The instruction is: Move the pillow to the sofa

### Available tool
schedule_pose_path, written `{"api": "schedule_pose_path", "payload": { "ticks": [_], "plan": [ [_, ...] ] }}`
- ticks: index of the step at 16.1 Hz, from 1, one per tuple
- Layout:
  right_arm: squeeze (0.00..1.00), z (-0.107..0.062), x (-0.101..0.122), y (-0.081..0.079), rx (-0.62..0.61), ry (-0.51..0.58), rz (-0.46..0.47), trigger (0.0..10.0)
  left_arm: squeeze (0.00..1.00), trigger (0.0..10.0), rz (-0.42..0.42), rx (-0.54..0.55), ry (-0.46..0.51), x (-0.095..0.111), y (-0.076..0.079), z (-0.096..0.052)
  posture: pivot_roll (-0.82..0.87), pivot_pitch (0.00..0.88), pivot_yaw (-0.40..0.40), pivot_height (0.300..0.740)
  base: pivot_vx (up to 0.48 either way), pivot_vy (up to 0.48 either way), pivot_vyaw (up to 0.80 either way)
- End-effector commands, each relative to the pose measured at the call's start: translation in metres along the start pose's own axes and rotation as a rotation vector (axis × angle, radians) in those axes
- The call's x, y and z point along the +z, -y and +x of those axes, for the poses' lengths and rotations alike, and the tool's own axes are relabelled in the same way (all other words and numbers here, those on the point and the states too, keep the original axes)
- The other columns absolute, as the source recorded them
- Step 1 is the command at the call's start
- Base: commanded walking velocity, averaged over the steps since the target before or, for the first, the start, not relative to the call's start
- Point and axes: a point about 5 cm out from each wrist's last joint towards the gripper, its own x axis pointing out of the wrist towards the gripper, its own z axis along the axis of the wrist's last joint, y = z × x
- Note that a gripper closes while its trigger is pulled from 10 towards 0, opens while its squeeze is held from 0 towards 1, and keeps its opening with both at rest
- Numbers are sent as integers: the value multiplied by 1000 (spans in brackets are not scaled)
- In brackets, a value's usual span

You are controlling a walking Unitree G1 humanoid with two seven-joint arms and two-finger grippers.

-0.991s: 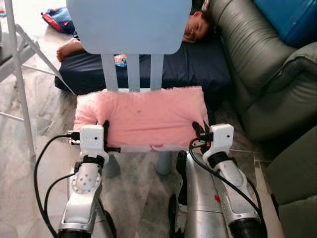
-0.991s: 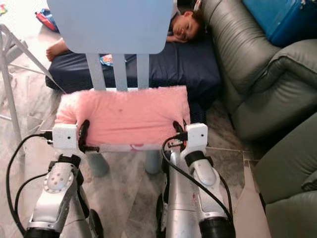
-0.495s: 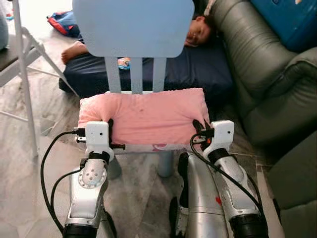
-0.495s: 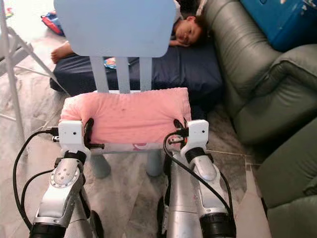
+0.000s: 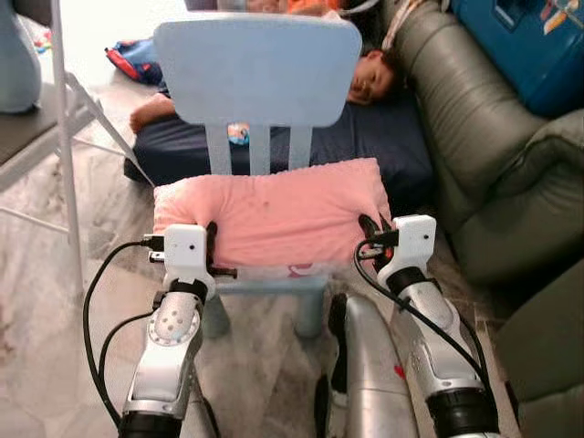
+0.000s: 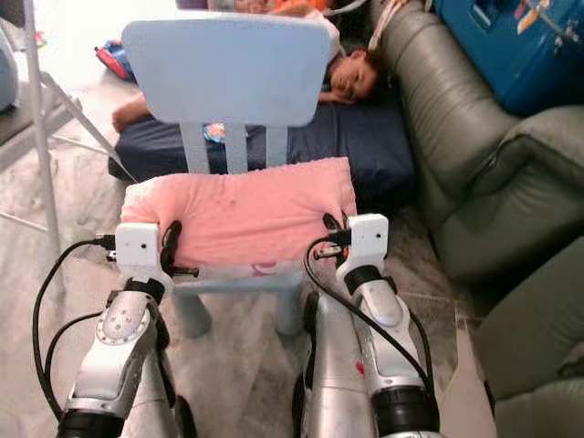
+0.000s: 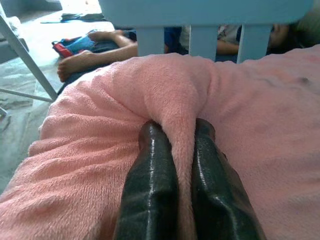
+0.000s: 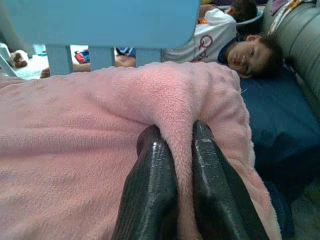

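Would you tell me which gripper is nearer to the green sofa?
Right. The right gripper pinches the pink pillow at the end facing the green sofa; the left gripper pinches its far end.

The chair (image 5: pixel 256 68) back covers most of the person (image 5: pixel 370 78) lying on the dark mattress (image 5: pixel 370 128) behind it, leaving a head and a bare foot showing. The pillow (image 5: pixel 274 214) hides nearly all the chair seat. A fuzzy fold of the pillow is pinched between the tips of each gripper (image 8: pixel 176 137). The sofa (image 5: pixel 497 173) runs off the right edge, the blue box (image 5: pixel 525 41) off the top corner.
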Motion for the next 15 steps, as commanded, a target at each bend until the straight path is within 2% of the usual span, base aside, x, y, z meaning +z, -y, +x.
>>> {"api": "schedule_pose_path", "payload": {
  "ticks": [1, 8, 10, 15],
  "plan": [
    [0, 0, 7, 5, -20, 25, 3, 10000, 0, 10000, 10, 12, 11, 3, 0, 1, 25, 50, -55, 544, 0, 0, 0],
    [0, 0, 6, 4, -20, 16, 10, 10000, 0, 10000, -21, 34, -25, 1, 0, 4, 21, 53, -57, 604, 0, 0, 0],
    [0, 2, 6, 6, -29, 15, 0, 10000, 0, 10000, -70, 4, -43, 1, 1, 7, 23, 53, -60, 629, 0, 0, 0],
    [0, 3, 7, 4, -19, 15, 7, 10000, 0, 10000, -54, 17, -40, 1, 0, 8, 20, 52, -59, 668, 0, 0, 0]
  ]
}}
